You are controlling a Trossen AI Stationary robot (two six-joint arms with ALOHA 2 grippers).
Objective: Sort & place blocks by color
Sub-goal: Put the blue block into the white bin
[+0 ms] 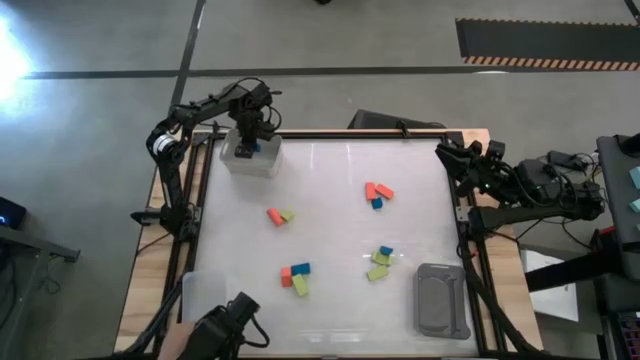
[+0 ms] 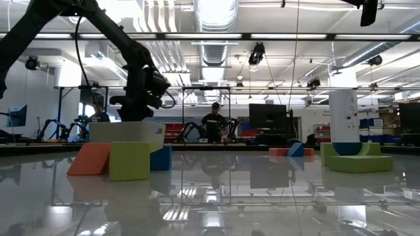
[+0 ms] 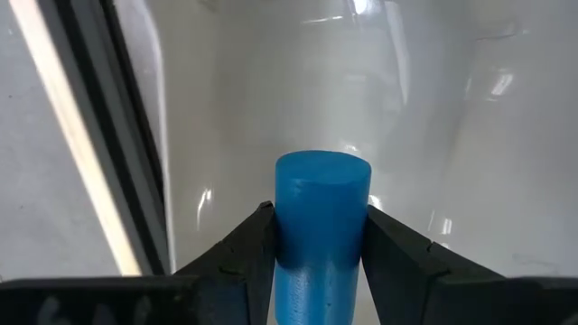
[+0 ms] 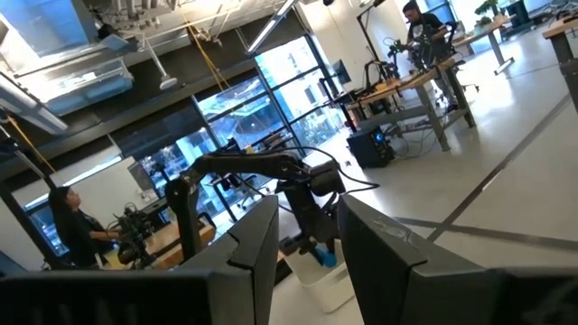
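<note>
Blocks (image 1: 298, 277) in blue, orange-red and yellow-green are lying in four small clusters across the glossy white table (image 1: 330, 190), their flat faces mirroring in its sheen. At the far left corner, the left pincer (image 1: 250, 140) is hanging over a clear plastic tray (image 1: 250, 160), its two dark wedge-shaped fingers (image 3: 248, 253) pressing against the sides of a smooth blue piece with a rounded top (image 3: 321, 217); that piece is sitting well above the tray's translucent floor. The right pincer (image 4: 307, 244) is waiting off the table's right edge, its matte fingers standing partly apart with nothing between them. A grey ribbed tray (image 1: 442, 300) is resting near the table's right front corner. Behind the table, a person (image 2: 214, 124) is standing among workbenches.
</note>
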